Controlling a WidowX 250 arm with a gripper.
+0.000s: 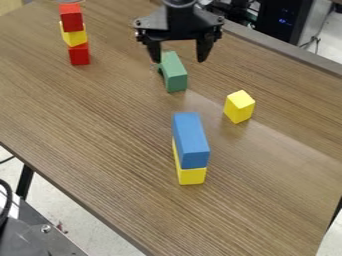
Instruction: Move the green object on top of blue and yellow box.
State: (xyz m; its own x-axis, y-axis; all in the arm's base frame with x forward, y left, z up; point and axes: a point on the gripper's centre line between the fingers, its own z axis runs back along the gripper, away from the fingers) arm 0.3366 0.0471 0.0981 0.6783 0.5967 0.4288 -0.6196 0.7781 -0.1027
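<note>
The black gripper (180,56) hangs at the top centre, its two fingers apart and pointing down, with nothing held between them. A green arch-like block (174,74) lies on the table just below and slightly left of the middle of the fingers, its far end near the left finger; whether they touch I cannot tell. Nearer the camera, around the middle of the table, a long blue block (190,140) rests on top of a yellow block (192,175).
A separate yellow block (239,106) stands on the wooden table (100,115), right of the green block. At the upper left is a stack of red (71,17), yellow (74,36) and red blocks (79,54). The table's far edge runs behind the gripper at upper right.
</note>
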